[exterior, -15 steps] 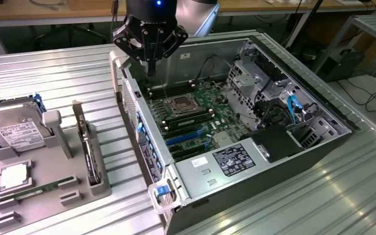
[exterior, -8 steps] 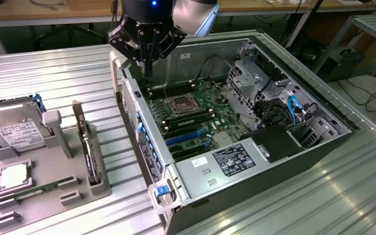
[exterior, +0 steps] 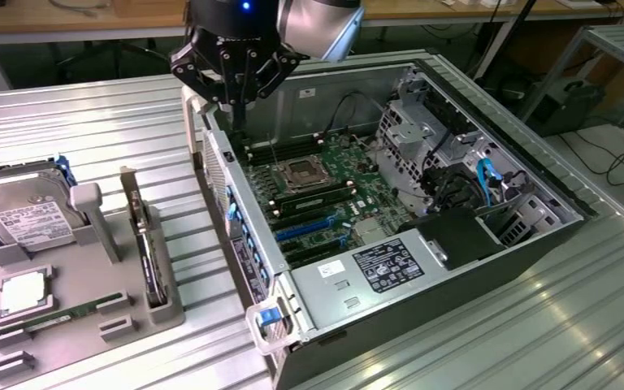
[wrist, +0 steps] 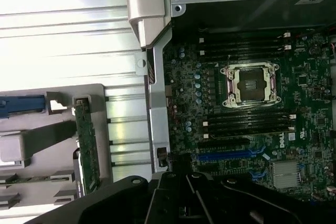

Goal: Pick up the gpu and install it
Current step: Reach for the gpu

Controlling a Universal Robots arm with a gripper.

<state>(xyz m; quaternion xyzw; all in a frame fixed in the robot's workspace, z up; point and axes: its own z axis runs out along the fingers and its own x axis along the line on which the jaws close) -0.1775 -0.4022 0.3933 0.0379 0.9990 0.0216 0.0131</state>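
Observation:
The gpu (exterior: 142, 240) stands on its long edge in a slot of the grey holder tray (exterior: 84, 325) at the exterior view's left, with its metal bracket strip (exterior: 127, 183) at the far end. In the wrist view its green board (wrist: 86, 148) faces the camera. My gripper (exterior: 236, 114) hangs above the far left corner of the open computer case (exterior: 399, 317), well away from the gpu. Its fingers are drawn together and shut on nothing. The gripper's dark body (wrist: 184, 203) is over the edge of the motherboard (wrist: 294, 66).
The tray also holds a silver hard drive (exterior: 25, 215), a processor chip (exterior: 19, 292) and a narrow green memory stick (exterior: 58, 315). Inside the case are the bare processor socket (wrist: 251, 83), blue expansion slots (wrist: 231, 155), the power supply (exterior: 383, 272) and drive cages (exterior: 431, 130).

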